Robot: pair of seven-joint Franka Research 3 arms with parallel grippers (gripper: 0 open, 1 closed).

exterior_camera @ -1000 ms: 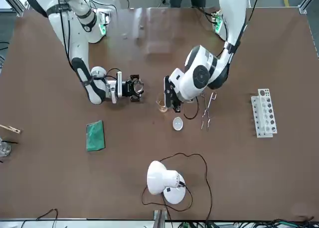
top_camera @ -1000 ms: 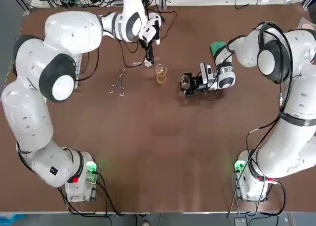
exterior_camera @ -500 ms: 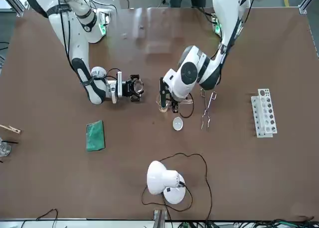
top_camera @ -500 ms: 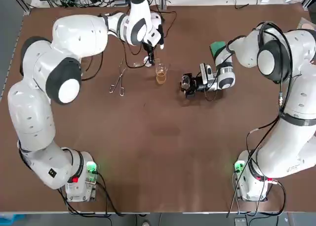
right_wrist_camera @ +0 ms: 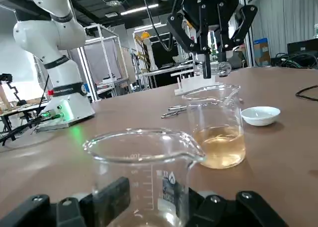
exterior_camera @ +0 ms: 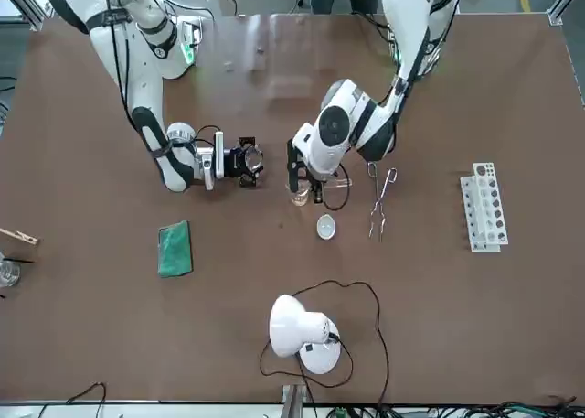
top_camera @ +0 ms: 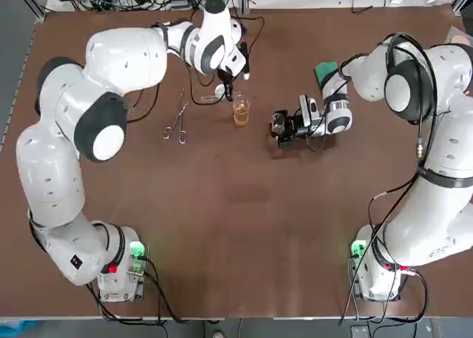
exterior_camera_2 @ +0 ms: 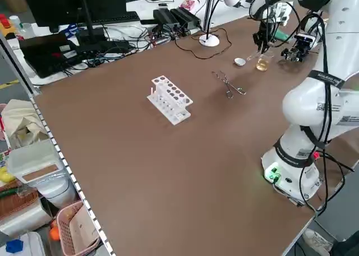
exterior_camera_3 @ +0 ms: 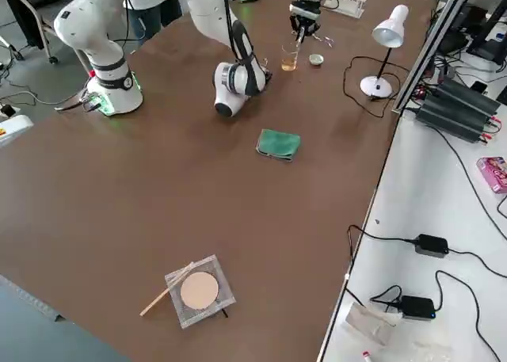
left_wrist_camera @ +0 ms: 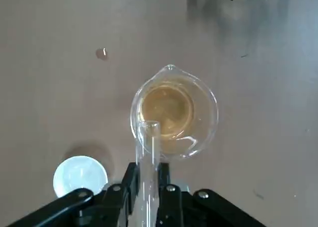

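My left gripper (top_camera: pixel 228 83) is shut on a clear glass test tube (left_wrist_camera: pixel 148 150). The tube's open end sits over the rim of a small beaker of amber liquid (left_wrist_camera: pixel 174 110) that stands mid-table (top_camera: pixel 241 111) (exterior_camera: pixel 299 194). Just right of it in the top view, my right gripper (top_camera: pixel 284 128) is shut on an empty small glass beaker (right_wrist_camera: pixel 144 170) low at the table. From that wrist the left gripper (right_wrist_camera: pixel 206 18) hangs above the amber beaker (right_wrist_camera: pixel 218 132).
A white dish (exterior_camera: pixel 325 225) lies beside the amber beaker. Metal tweezers (top_camera: pixel 177 116) lie to its left, and a white test tube rack (exterior_camera: pixel 483 206) stands farther out. A green cloth (top_camera: pixel 324 72), a desk lamp (exterior_camera: pixel 300 331) and its cable sit at the far side.
My left gripper has lowered the tube slightly at the amber beaker's rim. The right arm has not moved.
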